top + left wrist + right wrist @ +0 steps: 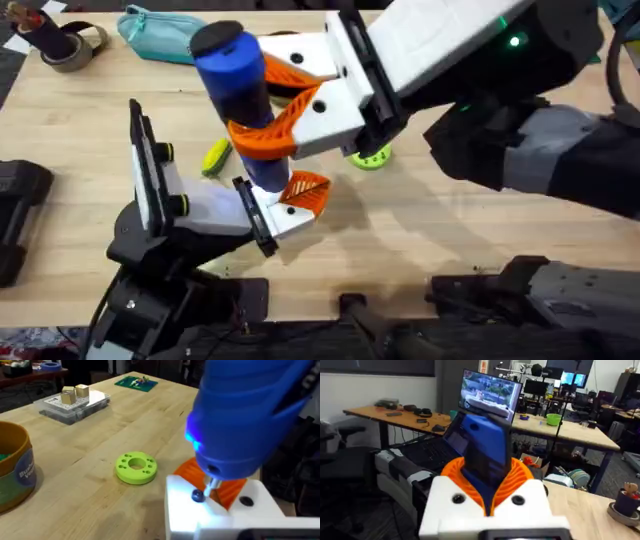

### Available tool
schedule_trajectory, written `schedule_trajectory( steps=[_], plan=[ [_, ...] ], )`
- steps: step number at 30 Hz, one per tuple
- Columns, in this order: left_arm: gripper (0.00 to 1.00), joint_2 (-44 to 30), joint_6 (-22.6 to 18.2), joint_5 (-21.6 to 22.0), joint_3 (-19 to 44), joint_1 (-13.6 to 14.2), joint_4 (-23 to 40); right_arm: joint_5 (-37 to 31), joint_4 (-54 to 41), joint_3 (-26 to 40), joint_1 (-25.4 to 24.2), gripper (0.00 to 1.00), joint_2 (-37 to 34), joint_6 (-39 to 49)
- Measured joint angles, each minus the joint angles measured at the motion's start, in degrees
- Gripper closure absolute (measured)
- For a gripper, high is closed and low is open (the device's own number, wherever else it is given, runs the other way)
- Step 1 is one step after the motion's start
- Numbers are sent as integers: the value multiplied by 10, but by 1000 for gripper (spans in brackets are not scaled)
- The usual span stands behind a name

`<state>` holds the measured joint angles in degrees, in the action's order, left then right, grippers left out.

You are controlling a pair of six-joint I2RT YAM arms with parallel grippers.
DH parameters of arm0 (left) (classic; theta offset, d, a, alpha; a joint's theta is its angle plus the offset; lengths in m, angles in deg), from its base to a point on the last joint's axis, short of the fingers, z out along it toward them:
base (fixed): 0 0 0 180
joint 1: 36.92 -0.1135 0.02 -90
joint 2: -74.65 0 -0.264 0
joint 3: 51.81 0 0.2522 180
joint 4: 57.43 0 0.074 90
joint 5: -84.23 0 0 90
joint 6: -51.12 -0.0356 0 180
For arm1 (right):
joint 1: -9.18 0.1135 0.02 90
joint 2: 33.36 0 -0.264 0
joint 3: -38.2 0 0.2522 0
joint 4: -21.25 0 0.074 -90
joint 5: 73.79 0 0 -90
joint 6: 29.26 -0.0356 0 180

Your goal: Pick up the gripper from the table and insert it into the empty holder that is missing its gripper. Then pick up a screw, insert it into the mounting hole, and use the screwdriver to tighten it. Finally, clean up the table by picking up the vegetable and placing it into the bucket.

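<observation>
Right gripper point(275, 135) has its orange pads clamped around the screwdriver point(240, 85), near upright at table centre, tip down on a screw point(197, 495) in the left gripper. Left gripper point(290, 200) sits directly below, its own orange pads shut. Axis looks roughly in line with the hole, so next it's likely just spin and press.

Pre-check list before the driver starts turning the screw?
1. Right hand clamped on the screwdriver: ok.
2. Bit seated on the screw: looks ok, contact hard to confirm.
3. Left hand bracing below the driver: cannot tell whether it grips anything.
4. Driver upright over the hole: cannot tell.
5. Vegetable on the table, not yet in the bucket: not ok.
</observation>
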<state>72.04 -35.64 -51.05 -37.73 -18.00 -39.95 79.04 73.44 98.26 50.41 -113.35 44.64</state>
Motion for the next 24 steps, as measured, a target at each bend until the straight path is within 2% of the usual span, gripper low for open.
schedule_trajectory(
  steps=[24],
  plan=[
    [989,0,0,0,0,0,0,2,9,-7,-7,970,0,0]
  ],
)
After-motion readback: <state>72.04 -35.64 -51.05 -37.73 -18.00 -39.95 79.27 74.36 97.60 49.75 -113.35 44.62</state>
